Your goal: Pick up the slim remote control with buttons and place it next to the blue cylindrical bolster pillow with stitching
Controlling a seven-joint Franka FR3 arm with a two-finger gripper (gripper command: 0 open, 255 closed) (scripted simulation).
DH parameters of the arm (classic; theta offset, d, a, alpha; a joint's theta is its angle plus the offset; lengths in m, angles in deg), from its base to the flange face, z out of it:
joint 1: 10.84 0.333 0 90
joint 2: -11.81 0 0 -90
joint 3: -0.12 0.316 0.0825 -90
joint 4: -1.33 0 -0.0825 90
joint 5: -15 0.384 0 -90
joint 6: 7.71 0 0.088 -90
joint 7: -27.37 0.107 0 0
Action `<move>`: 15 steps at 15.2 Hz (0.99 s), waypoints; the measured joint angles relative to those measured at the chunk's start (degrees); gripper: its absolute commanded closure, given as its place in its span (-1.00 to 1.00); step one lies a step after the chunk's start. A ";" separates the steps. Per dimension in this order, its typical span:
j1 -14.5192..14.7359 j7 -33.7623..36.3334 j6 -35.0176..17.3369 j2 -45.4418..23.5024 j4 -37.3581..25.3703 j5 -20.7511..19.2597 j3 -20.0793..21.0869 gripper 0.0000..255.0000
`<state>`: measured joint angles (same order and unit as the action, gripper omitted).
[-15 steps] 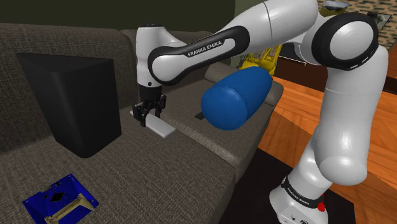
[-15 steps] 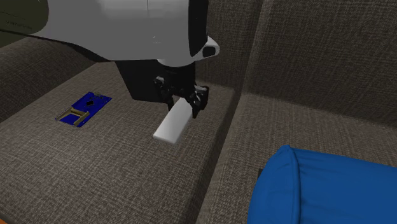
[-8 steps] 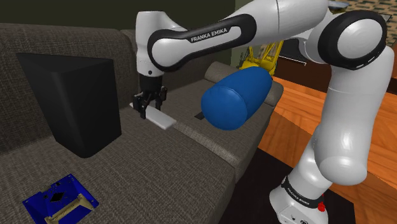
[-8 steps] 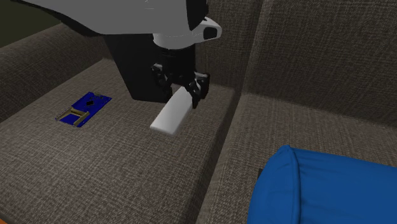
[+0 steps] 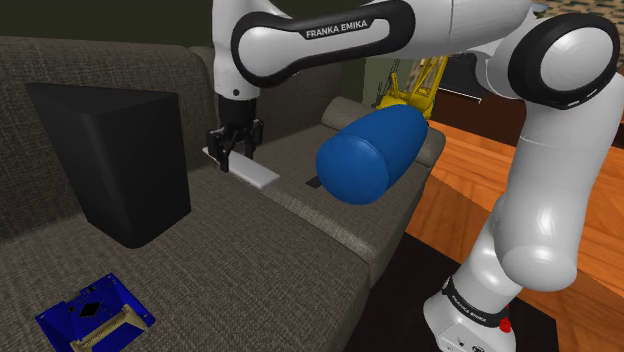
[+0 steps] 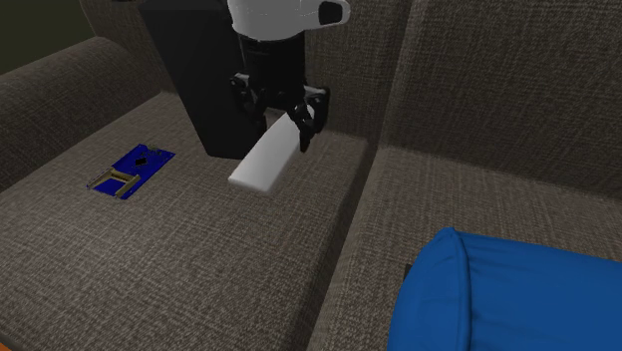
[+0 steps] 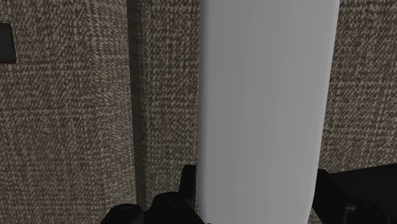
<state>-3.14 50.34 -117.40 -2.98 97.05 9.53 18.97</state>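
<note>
- The remote [image 6: 264, 160], drawn as a plain pale slab with no buttons visible, hangs about level above the sofa [image 5: 250, 260] seat. My jaws are clenched near its middle and its ends stay clear of the cushion.
- In the wrist view the slab runs straight out from between my two black fingers [image 7: 184, 191], with the sofa weave behind it.
- The blue pillow [image 5: 370, 155] lies on its side on the next seat cushion, toward the shoulder view's right, apart from the remote and across the seam between cushions.
- A black box [image 5: 120, 160] stands on the sofa just beside my arm [image 5: 330, 40], and a small blue part [image 6: 130, 170] lies farther along the seat.
- The carry looks like the step in hand. A grip near the middle leaves an overhang on both sides, so I judge a firm squeeze and a slow, level sweep are needed.
- Both ends should clear the seam. The remote should go down flat just beside the pillow without nudging it, since the cylinder could roll.
</note>
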 measured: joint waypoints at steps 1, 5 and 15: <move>0.01 -0.03 0.69 0.07 -0.62 0.04 0.02 1.00; 0.07 -0.20 3.53 0.29 -3.26 0.18 0.08 1.00; 0.34 -0.46 11.26 0.55 -10.75 0.38 0.26 1.00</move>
<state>-2.79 49.88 -106.14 -2.43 86.30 9.91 19.23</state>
